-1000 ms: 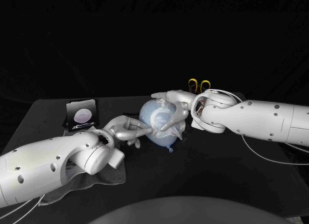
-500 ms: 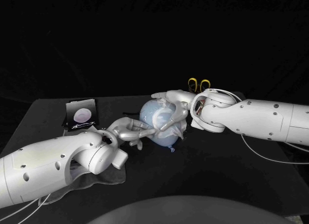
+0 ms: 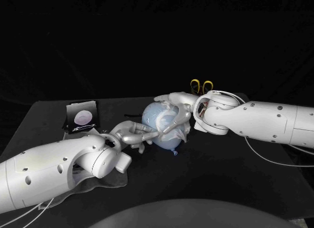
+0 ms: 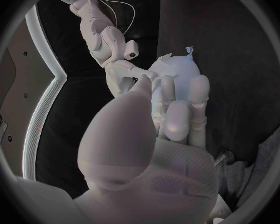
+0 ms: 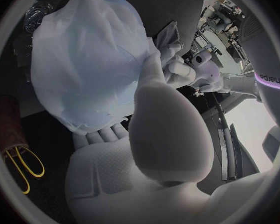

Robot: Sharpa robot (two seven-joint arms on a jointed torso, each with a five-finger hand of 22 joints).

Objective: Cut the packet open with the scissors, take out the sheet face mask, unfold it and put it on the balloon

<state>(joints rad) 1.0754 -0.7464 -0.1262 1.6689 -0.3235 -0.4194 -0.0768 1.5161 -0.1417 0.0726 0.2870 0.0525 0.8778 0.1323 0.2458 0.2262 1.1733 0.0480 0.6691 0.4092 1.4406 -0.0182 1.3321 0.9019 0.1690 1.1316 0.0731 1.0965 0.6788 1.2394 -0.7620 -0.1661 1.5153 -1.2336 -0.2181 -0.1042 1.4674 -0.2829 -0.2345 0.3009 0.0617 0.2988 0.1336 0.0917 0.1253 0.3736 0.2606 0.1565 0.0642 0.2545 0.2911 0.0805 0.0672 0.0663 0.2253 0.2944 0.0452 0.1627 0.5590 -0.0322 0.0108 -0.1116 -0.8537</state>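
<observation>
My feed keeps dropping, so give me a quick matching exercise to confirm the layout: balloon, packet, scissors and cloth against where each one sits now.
Things:
1. balloon
2. packet
3. scissors
4. cloth

Places:
A. crumpled on the near-left part of the table
B. between the left robot hand and the right robot hand
C. far-left part of the table
D. far side, beyond the right robot hand

Pairs: 1-B, 2-C, 3-D, 4-A.
</observation>
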